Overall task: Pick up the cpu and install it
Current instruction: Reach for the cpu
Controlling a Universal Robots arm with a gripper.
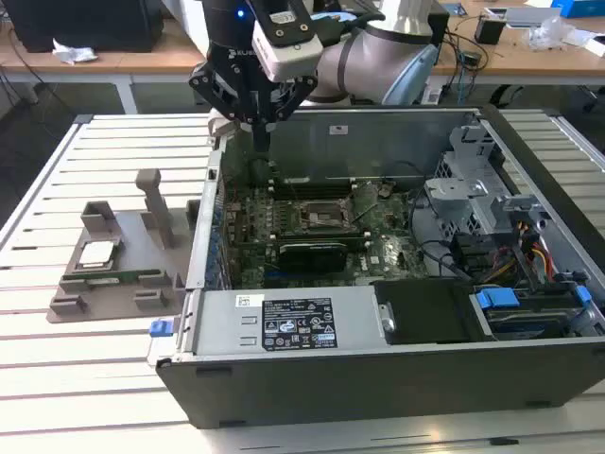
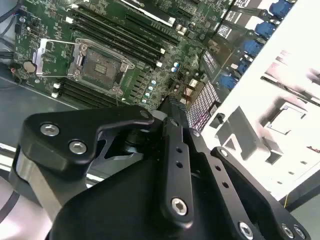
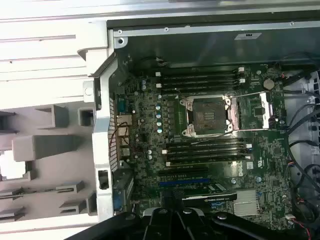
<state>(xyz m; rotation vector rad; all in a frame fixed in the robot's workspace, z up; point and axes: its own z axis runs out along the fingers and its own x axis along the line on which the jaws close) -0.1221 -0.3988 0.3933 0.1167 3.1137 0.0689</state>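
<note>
Exterior view first: I see the white slatted table (image 1: 95,378) carrying the open computer case (image 1: 378,378), which lies on its side with its inside facing up. The robot arm (image 1: 378,57) reaches in from the far side, above the case's far wall. Inside the case, the green motherboard (image 1: 378,251) covers the floor on the exterior view's left half, and I can see it in both wrist views too. Outside the case, just beside its wall on the exterior view's left, a gray fixture (image 1: 113,284) sits on the slats. The gripper (image 1: 260,140) hangs over the far corner of the case on that same side, above the board's edge and touching nothing. In the second wrist view the gripper (image 2: 174,104) shows its fingers (image 2: 176,150) clenched together with nothing between them, and in the first wrist view the gripper (image 3: 172,202) points down at the board. The black socket (image 1: 326,219) sits near the middle of the board. In the first wrist view I see the socket (image 3: 207,116) uncovered, with its metal bracket (image 3: 255,111) folded out beside it. The cpu (image 1: 97,253) lies flat in a recess of the fixture, silver side up, outside the case and well apart from the gripper.
</note>
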